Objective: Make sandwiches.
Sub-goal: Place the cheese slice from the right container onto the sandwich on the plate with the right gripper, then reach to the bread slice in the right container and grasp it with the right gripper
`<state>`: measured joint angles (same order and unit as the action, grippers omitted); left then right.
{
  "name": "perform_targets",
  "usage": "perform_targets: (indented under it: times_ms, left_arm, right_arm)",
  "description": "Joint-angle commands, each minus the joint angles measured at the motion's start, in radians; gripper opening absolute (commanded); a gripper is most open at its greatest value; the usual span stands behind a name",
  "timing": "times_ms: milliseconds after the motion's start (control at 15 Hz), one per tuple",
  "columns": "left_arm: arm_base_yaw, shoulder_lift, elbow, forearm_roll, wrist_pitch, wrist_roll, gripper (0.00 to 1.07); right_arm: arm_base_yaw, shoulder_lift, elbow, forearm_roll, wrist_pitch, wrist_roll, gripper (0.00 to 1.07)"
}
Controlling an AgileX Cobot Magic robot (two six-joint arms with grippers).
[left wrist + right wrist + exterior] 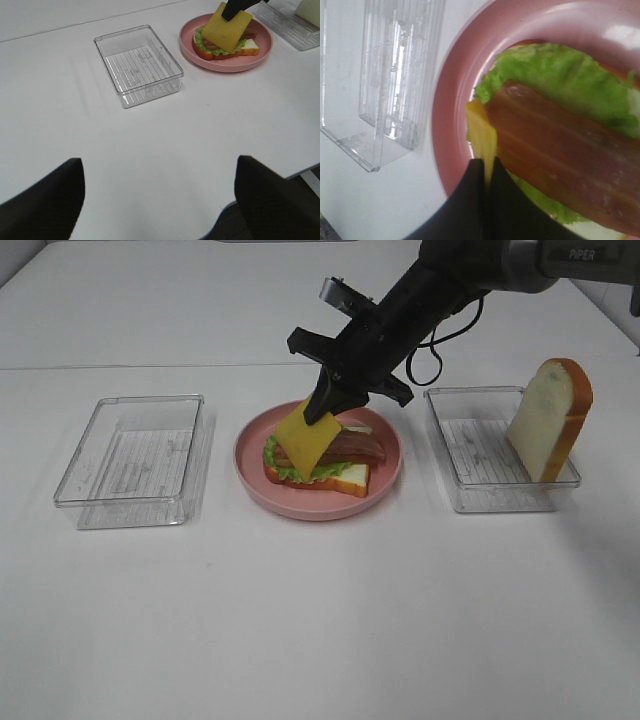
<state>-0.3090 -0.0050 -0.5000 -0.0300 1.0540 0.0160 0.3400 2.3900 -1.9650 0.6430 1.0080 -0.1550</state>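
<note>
Right hand: fingers pressed together on the upper edge of the cheese slice, which hangs tilted over the sandwich.
Sandwich: bread, lettuce and bacon stacked on the pink plate, mid-surface.
Left hand: fingers spread wide, holding nothing, above the surface.
Bread slice: leaning on edge in the right tray.
Left tray: beside the plate, not touching.

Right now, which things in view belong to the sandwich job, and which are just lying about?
Job: cheese square in the shut right gripper; half-built sandwich on the pink plate; bread slice leaning in the right tray.
Lying about: left tray.
</note>
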Motion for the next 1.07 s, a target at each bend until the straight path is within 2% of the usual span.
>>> perform_targets:
  times_ms: [67, 200, 267, 333, 400, 733, 1067]
  left_arm:
    - [-0.004, -0.023, 0.002, -0.007, -0.009, 0.0, 0.78]
    - [-0.004, -0.023, 0.002, -0.007, -0.009, 0.0, 0.78]
    - [-0.004, -0.023, 0.002, -0.007, -0.009, 0.0, 0.78]
    - [-0.004, -0.023, 0.002, -0.007, -0.009, 0.0, 0.78]
    - [-0.004, -0.023, 0.002, -0.007, -0.009, -0.001, 0.78]
    - [-0.004, -0.023, 0.002, -0.007, -0.009, -0.001, 0.78]
    - [-0.004, -0.023, 0.002, -0.007, -0.009, -0.001, 0.78]
  right_arm:
    - [0.0, 0.003, 0.001, -0.039, -0.006, 0.015, 0.0]
    - [0.0, 0.003, -0.01, -0.039, -0.002, 0.015, 0.42]
    - [0.0, -0.003, -0.021, -0.043, -0.003, 0.01, 0.68]
    - [0.0, -0.003, -0.021, -0.043, -0.003, 0.01, 0.68]
    - [0.0, -0.031, -0.025, -0.097, -0.022, 0.007, 0.88]
    - [0.0, -0.148, -0.03, -0.34, -0.021, 0.063, 0.88]
    - [-0.003, -0.255, -0.03, -0.601, 0.09, 0.147, 0.88]
